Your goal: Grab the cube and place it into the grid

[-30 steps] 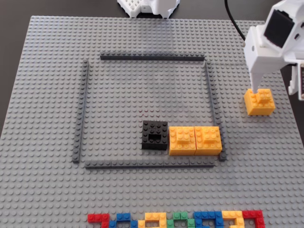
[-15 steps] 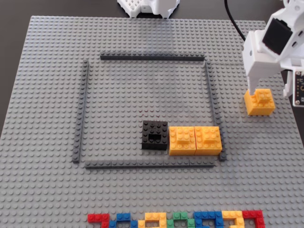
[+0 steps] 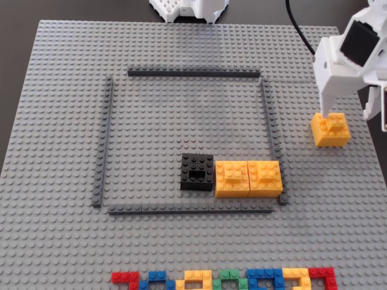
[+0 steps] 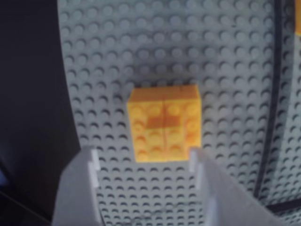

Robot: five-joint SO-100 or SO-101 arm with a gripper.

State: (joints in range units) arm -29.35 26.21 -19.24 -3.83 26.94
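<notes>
The cube [image 3: 330, 129] is a yellow-orange block with a small raised piece on top. It sits on the grey studded plate right of the grid [image 3: 266, 103], outside its dark strip outline. In the wrist view the cube [image 4: 164, 123] lies just ahead of my fingertips. My gripper [image 3: 352, 118] [image 4: 145, 157] is open and empty, hovering over the cube with one white finger [image 3: 326, 90] at the cube's far edge. The cube is not between the jaws.
Inside the grid at the lower right stand a black block [image 3: 197, 171] and a wide double yellow block [image 3: 248, 178]. A row of small multicoloured bricks [image 3: 224, 280] lies along the near edge. The baseplate's right edge [image 3: 378, 175] is close to the cube.
</notes>
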